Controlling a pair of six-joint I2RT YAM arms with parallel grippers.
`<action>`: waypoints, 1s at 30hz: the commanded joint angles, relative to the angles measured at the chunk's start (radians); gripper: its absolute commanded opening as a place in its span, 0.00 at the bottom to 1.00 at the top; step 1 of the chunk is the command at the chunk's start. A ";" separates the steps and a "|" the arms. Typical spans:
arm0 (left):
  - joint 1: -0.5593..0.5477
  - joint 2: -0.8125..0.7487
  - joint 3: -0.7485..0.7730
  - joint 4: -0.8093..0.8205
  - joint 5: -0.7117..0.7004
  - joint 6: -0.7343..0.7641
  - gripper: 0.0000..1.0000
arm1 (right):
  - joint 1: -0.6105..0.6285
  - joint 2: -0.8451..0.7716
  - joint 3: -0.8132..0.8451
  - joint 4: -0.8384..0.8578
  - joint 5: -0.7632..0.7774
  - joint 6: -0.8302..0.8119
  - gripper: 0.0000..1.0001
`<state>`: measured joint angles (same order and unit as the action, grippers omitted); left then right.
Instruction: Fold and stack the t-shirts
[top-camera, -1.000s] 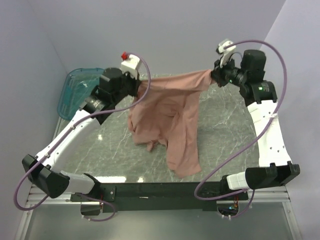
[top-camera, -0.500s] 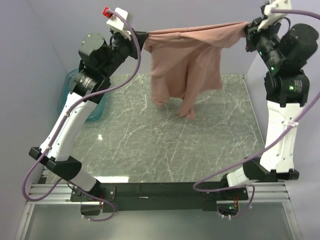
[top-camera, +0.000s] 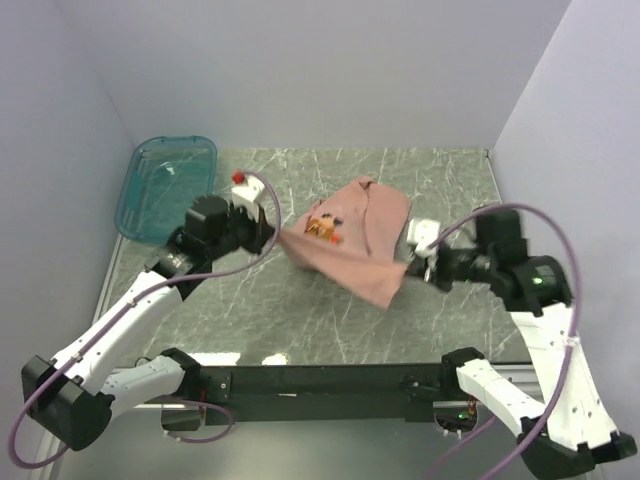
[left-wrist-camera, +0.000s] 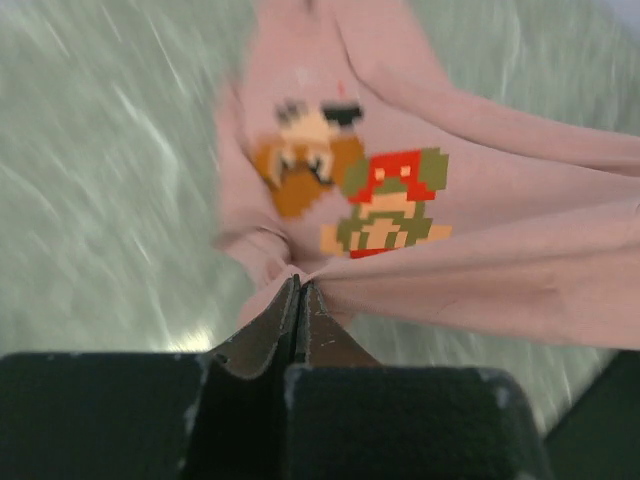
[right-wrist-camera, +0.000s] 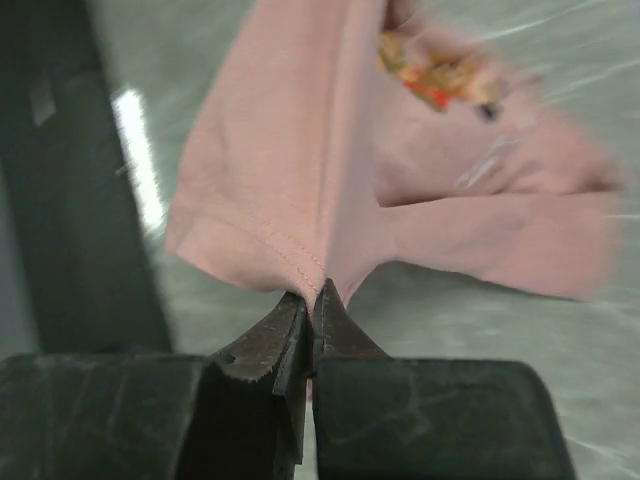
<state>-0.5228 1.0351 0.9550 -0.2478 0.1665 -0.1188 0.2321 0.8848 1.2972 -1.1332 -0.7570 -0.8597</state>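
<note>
Walls (top-camera: 300, 70): pale lilac. Table (top-camera: 300, 310): grey-green marbled top. T-shirt (top-camera: 352, 235): dusty pink, mid-table, bunched, print up, strung between both pincers. Bin (top-camera: 165, 185): translucent teal, far-left corner. Left gripper (left-wrist-camera: 298, 292), right gripper (right-wrist-camera: 313, 297): each clamped on a shirt edge. Chest text blurred, unreadable.

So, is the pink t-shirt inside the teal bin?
No, the pink t-shirt is over the middle of the table, clearly apart from the teal bin at the far left corner.
</note>
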 joint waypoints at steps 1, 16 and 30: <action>0.007 -0.027 -0.090 -0.071 0.135 -0.113 0.00 | 0.117 -0.020 -0.160 -0.082 -0.021 -0.113 0.00; 0.006 0.031 -0.122 -0.166 0.335 -0.156 0.01 | 0.280 0.052 -0.314 0.052 0.113 -0.009 0.00; 0.006 0.023 -0.121 -0.174 0.295 -0.154 0.11 | 0.280 0.045 -0.358 0.101 0.189 0.022 0.18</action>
<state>-0.5201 1.0725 0.8341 -0.4320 0.4706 -0.2611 0.5064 0.9474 0.9474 -1.0725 -0.6094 -0.8490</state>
